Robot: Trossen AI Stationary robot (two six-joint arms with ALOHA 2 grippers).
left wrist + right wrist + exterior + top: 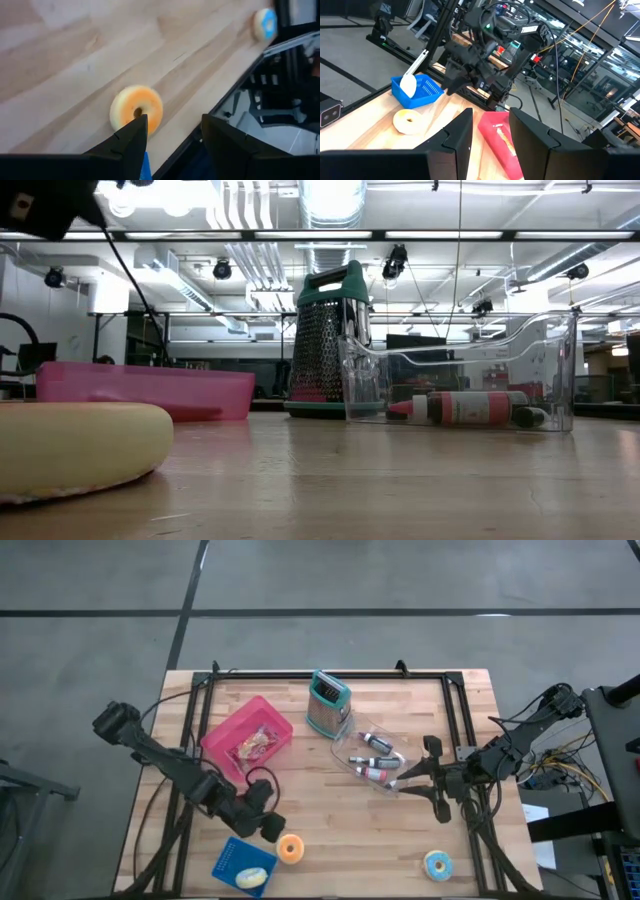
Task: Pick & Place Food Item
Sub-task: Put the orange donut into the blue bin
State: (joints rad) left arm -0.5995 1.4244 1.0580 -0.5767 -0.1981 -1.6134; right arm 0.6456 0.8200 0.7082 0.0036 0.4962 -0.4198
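This is a robotics lab or workshop in an open industrial hall. A wooden desk [330, 830] stands on a bare grey concrete floor [90, 600] marked with dark lines. Overhead, the level view shows exposed silver ducts [330, 200], pipes and rows of strip lights [440, 234]. Beyond the desk stand black metal frames [445, 30], loose cables [580, 30] and shelves of equipment [600, 75], and bundled wires [555, 755] hang at the desk's right side.

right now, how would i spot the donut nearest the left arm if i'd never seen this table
Start at the blue basket on the wooden table's front edge. Just to its right, ahead of the left gripper with its jaws open, lies the orange-iced donut. The other donut, far right, has blue icing.
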